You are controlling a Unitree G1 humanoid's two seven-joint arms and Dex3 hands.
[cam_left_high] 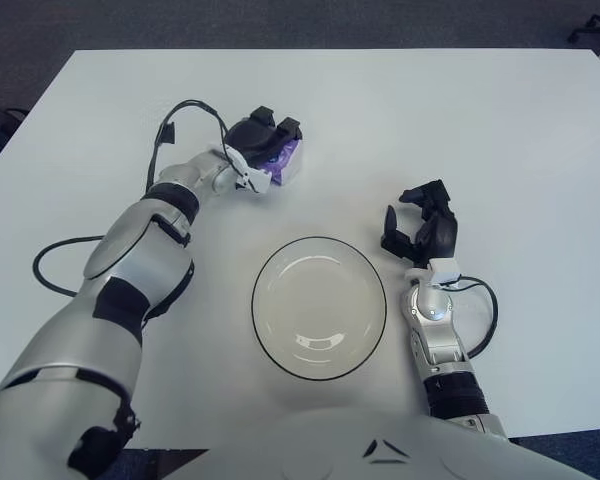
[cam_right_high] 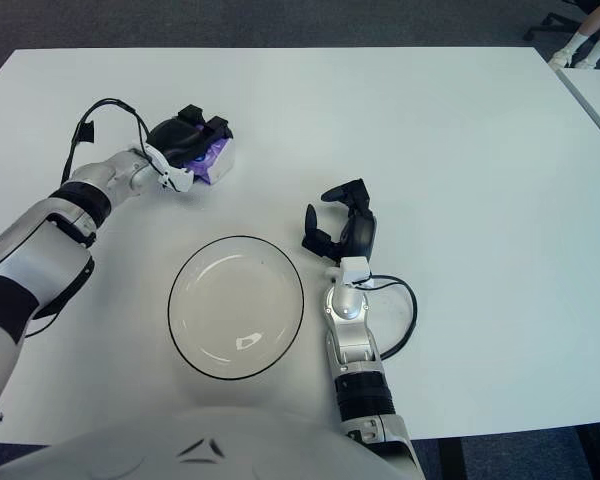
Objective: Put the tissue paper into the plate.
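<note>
Two hands over a white table (cam_left_high: 520, 120), left eye view first. Left hand (cam_left_high: 262, 145) is extended far across the table, beyond the plate and to its left, fingers curled down over the tissue paper pack (cam_left_high: 288, 162), a small white and purple packet. Fingers are clamped on the pack's top and near side; cannot tell whether the pack is lifted or resting on the table. Black cable loops off the left wrist. Plate (cam_left_high: 270, 320), off-white with a dark rim, sits near the table's front edge, between the two arms, nothing in it. Pack is well apart from the plate. Right hand (cam_left_high: 422, 228) shows just right of the plate, forearm pointing away from the robot, fingers bent loosely with gaps between them, holding nothing. Cannot tell if it touches the table.

Right eye view: same layout, everything shifted left. Left hand (cam_right_high: 188, 138) closed over the tissue paper pack (cam_right_high: 216, 155), purple print showing under the dark fingers. Plate (cam_right_high: 185, 330) below and slightly right of the pack, apart from it. Right hand (cam_right_high: 342, 226) just right of the plate's rim, fingers parted and bare. Chair base and someone's feet show past the table's far right corner.
</note>
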